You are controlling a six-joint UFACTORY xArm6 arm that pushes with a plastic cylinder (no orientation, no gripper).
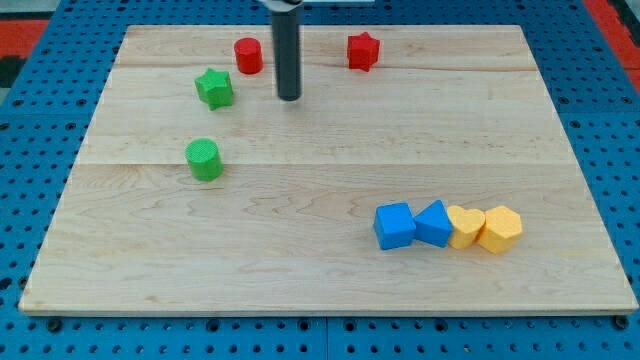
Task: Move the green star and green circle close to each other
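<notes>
- My tip [289, 98] rests on the wooden desk [330, 270] near the view's top, to the right of the green star [214, 88] and just below and right of the red cylinder [248, 55]; it touches neither.
- There are no jaws on this arm, only the dark rod.
- The green circle [204, 159] sits below the green star, near but apart.
- A red star [363, 51] lies at the top, right of the rod.
- Lower right, a row runs in contact: blue cube [394, 225], a second blue block [434, 222], a yellow heart [465, 226], seemingly, and a yellow hexagon [499, 229].
</notes>
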